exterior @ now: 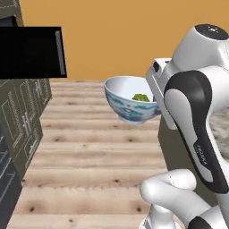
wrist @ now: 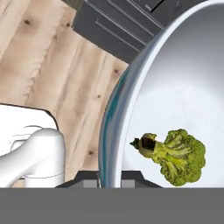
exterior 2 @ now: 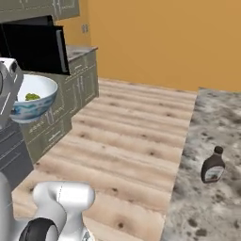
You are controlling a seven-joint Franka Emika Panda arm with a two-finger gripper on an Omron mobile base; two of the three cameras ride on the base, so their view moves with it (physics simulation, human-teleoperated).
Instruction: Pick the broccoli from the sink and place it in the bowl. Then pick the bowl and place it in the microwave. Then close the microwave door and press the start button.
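The bowl (exterior: 129, 103) hung in mid-air at the centre of the left base view, above the wooden floor (exterior: 89, 152), with the broccoli (exterior: 141, 97) resting inside it. In the hand view the jaws were clenched on the bowl's rim at the bottom edge, one side of it only.

That one-sided hold was, in my judgement, the main risk: the bowl could tilt or slip on the way, and a quick swing could roll the floret out.

The microwave door (exterior: 31, 53) stood open as a black panel at the upper left of the left base view, its grey bar handle (exterior: 62, 53) facing the bowl. That edge looked the likeliest thing to clip on approach. The floor between was open, and the dark sauce bottle (exterior 2: 213, 165) on the worktop (exterior 2: 207, 197) at lower right of the right base view stood well apart.
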